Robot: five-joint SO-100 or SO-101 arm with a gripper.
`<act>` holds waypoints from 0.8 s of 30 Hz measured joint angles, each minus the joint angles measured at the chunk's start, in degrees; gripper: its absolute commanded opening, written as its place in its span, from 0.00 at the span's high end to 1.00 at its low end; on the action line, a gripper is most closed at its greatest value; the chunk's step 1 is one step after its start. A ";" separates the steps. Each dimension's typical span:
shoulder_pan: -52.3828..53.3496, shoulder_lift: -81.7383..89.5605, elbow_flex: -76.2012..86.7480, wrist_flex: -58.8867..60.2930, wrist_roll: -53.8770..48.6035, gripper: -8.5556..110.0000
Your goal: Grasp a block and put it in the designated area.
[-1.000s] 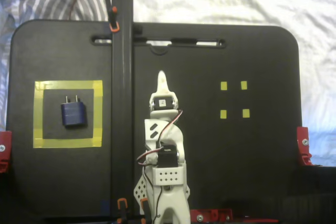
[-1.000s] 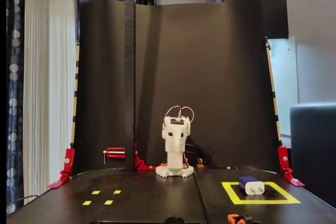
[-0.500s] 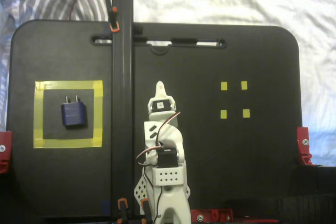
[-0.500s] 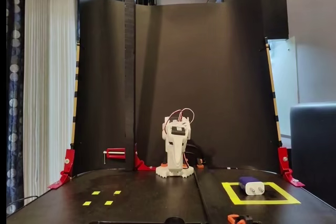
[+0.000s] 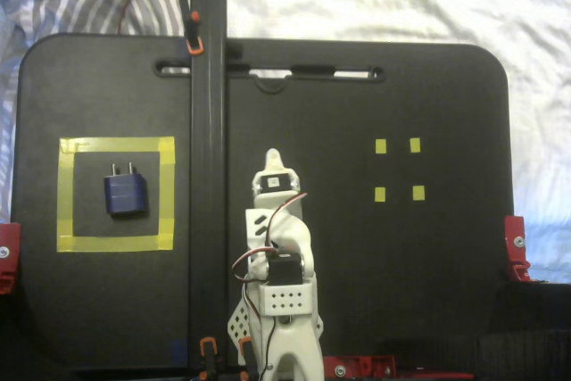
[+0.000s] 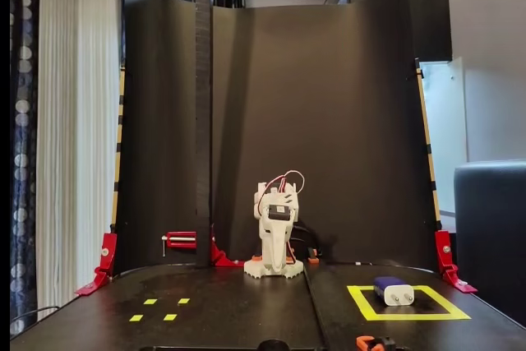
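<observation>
The navy-blue block [image 5: 125,193] lies inside the designated area, a square of wide yellow tape [image 5: 116,144] at the left of the black board in a fixed view, its two silver prongs pointing to the far edge. In the other fixed view the block [image 6: 393,290] sits within the same tape square [image 6: 362,303] at the right. My gripper [image 5: 272,160] points forward from the white arm [image 6: 278,240] near the board's middle, well away from the block. Its jaws look closed and hold nothing.
Four tiny yellow tape squares [image 5: 381,146] mark the board's other side, also seen low left [image 6: 150,302]. A flat black strip lies between arm and tape square. Red clamps [image 5: 515,247] grip the board's edges. A black backdrop [image 6: 329,121] rises behind the arm.
</observation>
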 measured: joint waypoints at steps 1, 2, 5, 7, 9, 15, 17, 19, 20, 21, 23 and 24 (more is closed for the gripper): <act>0.00 0.00 0.00 0.00 0.18 0.93; 0.18 0.00 0.00 0.00 0.35 0.93; 0.18 0.00 0.00 0.00 0.35 0.93; 0.18 0.00 0.00 0.00 0.53 0.93; 0.18 0.00 0.00 0.00 0.53 0.93; 0.18 0.00 0.00 0.00 0.53 0.93; 0.09 0.00 0.00 0.00 0.53 0.93; 0.09 0.00 0.00 0.00 0.53 0.93; 0.09 0.00 0.00 0.00 0.53 0.93; 0.09 0.00 0.00 0.00 0.53 0.93; 0.09 0.00 0.00 0.00 0.53 0.93; 0.09 0.00 0.00 0.00 0.53 0.93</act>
